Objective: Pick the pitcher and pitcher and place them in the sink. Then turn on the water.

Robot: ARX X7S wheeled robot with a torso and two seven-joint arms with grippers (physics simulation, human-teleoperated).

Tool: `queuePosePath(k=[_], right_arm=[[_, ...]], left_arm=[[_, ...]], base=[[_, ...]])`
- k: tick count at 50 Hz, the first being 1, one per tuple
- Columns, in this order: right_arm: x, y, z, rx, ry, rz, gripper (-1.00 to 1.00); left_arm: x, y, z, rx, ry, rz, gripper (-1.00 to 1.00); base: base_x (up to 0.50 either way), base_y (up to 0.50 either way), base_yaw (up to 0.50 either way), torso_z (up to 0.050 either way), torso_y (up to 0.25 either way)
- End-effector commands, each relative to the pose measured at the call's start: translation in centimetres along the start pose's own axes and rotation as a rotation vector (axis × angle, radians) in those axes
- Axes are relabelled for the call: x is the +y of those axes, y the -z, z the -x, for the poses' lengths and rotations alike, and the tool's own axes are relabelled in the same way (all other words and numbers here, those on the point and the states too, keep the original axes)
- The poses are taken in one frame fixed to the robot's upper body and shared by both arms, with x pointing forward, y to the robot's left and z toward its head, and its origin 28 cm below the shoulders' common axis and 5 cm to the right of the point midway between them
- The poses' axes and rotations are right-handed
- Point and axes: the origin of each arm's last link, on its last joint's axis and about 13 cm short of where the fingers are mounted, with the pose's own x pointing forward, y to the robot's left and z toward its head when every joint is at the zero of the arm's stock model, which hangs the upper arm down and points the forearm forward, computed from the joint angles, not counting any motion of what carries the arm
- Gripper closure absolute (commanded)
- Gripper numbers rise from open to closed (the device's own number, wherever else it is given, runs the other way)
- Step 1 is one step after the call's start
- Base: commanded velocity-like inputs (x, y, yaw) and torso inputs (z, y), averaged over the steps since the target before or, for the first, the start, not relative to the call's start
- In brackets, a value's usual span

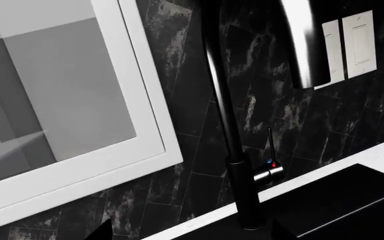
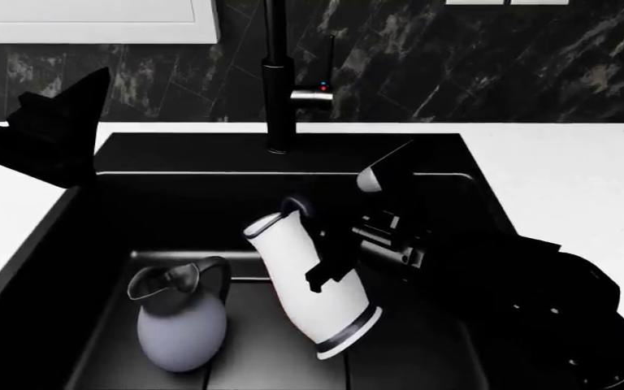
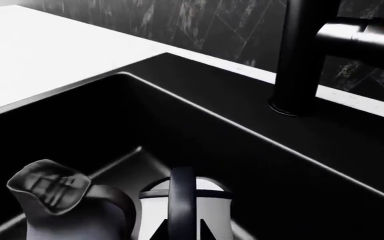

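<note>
The squat blue-grey pitcher [image 2: 182, 329] stands upright on the floor of the black sink [image 2: 160, 213]. Its spout [image 3: 45, 184] shows in the right wrist view. Beside it the taller white pitcher [image 2: 314, 302] leans over inside the basin. My right gripper [image 2: 323, 272] is shut on its black handle [image 3: 182, 197], one finger on each side. My left gripper [image 2: 41, 55] hangs open and holds nothing, above the counter left of the sink and facing the faucet [image 1: 235, 150]. No water runs from the faucet.
The black faucet pipe [image 2: 277, 81] rises behind the sink, with its lever [image 2: 318, 93] on its right, marked red and blue. White counter [image 2: 572, 179] lies on both sides. A white-framed window [image 1: 145, 100] and dark marble tiles are behind.
</note>
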Motion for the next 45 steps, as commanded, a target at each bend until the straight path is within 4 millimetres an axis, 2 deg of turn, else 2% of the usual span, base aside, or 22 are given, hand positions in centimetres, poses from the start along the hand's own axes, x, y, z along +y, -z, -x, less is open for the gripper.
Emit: queuePosePath(k=[1, 7, 15, 16, 32, 45], right_arm=[[2.8, 5.6, -0.4, -0.054, -0.035, -0.327, 1.0], [3.0, 6.6, -0.6, -0.023, -0.034, -0.344, 1.0], [2.9, 6.6, -0.6, -0.012, -0.022, -0.358, 1.0], [2.8, 6.5, -0.6, -0.013, -0.018, -0.363, -1.0], [2.6, 5.9, -0.4, -0.017, -0.02, -0.363, -1.0], [1.8, 2.4, 0.7, -0.122, -0.007, -0.329, -1.0]], left_arm=[[0.0, 0.0, -0.1, 0.0, 0.003, -0.002, -1.0], [0.0, 0.0, 0.0, -0.002, 0.002, -0.002, -1.0], [0.0, -0.1, 0.0, -0.003, 0.003, -0.004, -1.0], [0.0, -0.1, 0.0, -0.003, 0.003, -0.005, -1.0], [0.0, 0.0, 0.1, 0.002, 0.005, -0.001, -1.0], [-0.1, -0.1, -0.1, -0.003, 0.005, 0.001, -1.0]], base=[[0.0, 0.0, 0.0, -0.02, 0.0], [0.0, 0.0, 0.0, -0.02, 0.0], [0.0, 0.0, 0.0, -0.02, 0.0], [0.0, 0.0, 0.0, -0.019, 0.0], [0.0, 0.0, 0.0, -0.02, 0.0], [0.0, 0.0, 0.0, -0.021, 0.0]])
